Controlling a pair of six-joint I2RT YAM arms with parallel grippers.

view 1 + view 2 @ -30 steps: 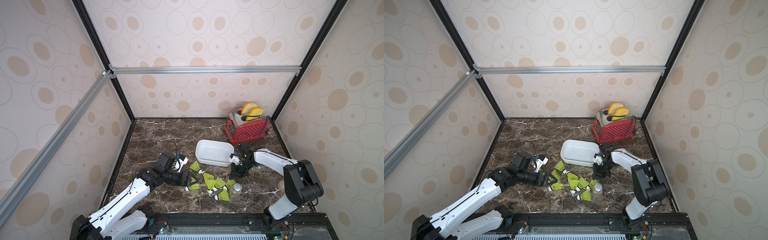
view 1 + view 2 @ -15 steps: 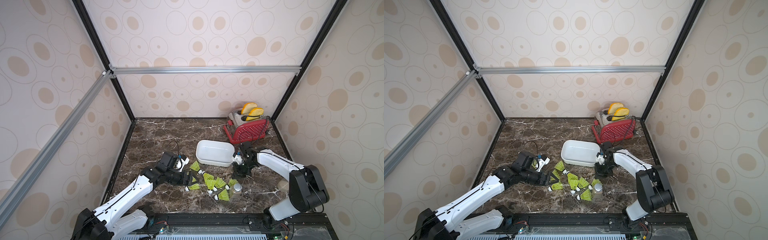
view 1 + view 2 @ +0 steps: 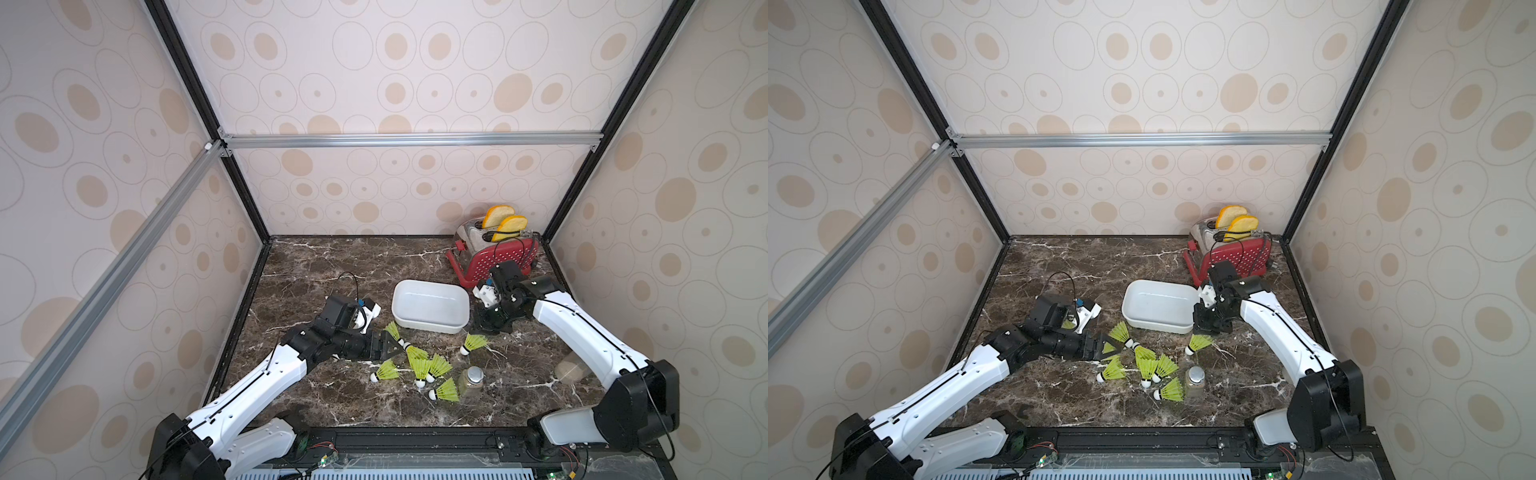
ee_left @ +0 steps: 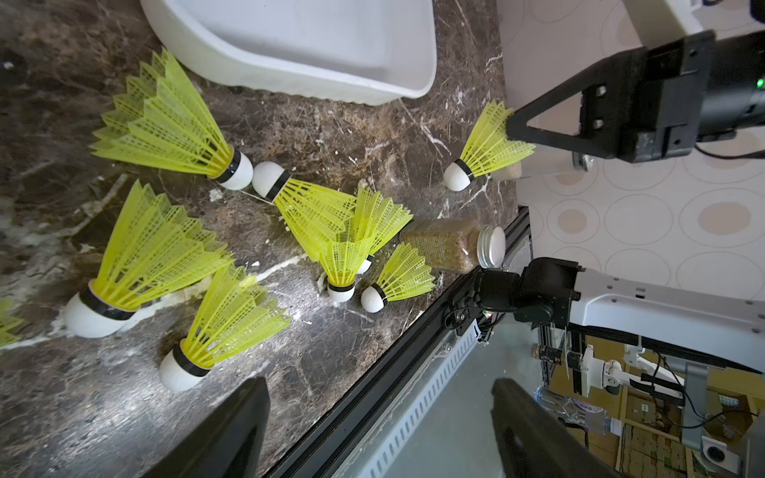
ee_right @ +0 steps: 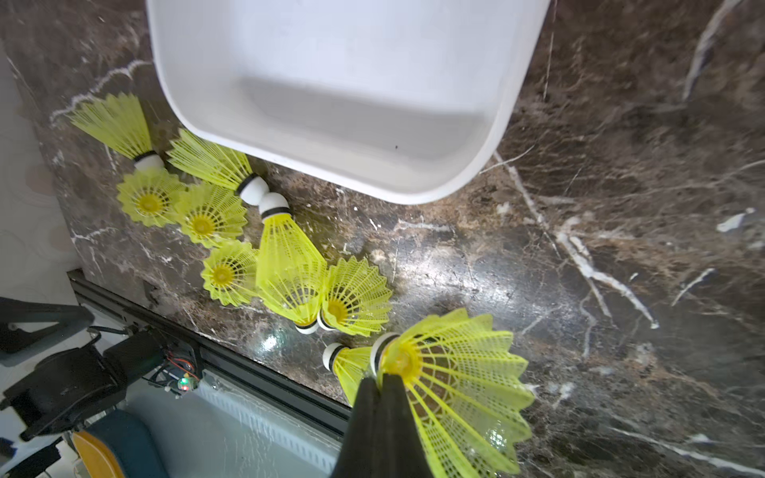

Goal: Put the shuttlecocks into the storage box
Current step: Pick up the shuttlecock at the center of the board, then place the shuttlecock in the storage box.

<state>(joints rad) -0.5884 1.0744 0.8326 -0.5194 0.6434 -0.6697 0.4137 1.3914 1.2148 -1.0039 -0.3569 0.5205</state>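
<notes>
The white storage box sits mid-table with nothing in it. Several neon yellow shuttlecocks lie scattered on the marble in front of it, also seen in the left wrist view. My right gripper is shut on the skirt edge of one shuttlecock. In both top views that shuttlecock hangs just off the box's near right corner, under the gripper. My left gripper is open and holds nothing. It hovers at the left edge of the shuttlecocks.
A small clear jar with a silver lid stands just right of the shuttlecocks. A red toaster holding bread slices stands at the back right, close behind the right arm. The table's front rail runs near the cluster.
My right gripper has carried its shuttlecock up and toward the box's near right corner. The left gripper has stayed open and hardly moved.
</notes>
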